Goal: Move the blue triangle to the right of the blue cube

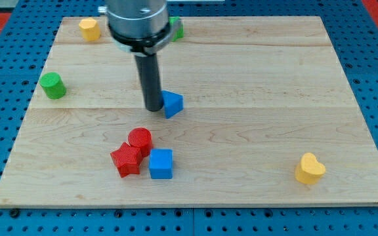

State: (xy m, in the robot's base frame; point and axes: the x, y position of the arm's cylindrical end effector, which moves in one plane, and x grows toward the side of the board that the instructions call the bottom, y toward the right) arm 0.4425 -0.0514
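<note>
The blue triangle (pixel 172 103) lies on the wooden board (pixel 254 131) a little left of centre. My tip (pixel 153 107) stands right against the triangle's left side. The blue cube (pixel 161 164) sits near the view's bottom, below the triangle, touching a red cylinder (pixel 140 139) and next to a red star (pixel 126 160). The triangle is above the cube and slightly to its right.
A yellow block (pixel 89 28) sits at the top left and a green block (pixel 175 27) at the top, partly hidden behind the arm. A green cylinder (pixel 52 86) is at the left edge. A yellow heart (pixel 309 168) is at the bottom right.
</note>
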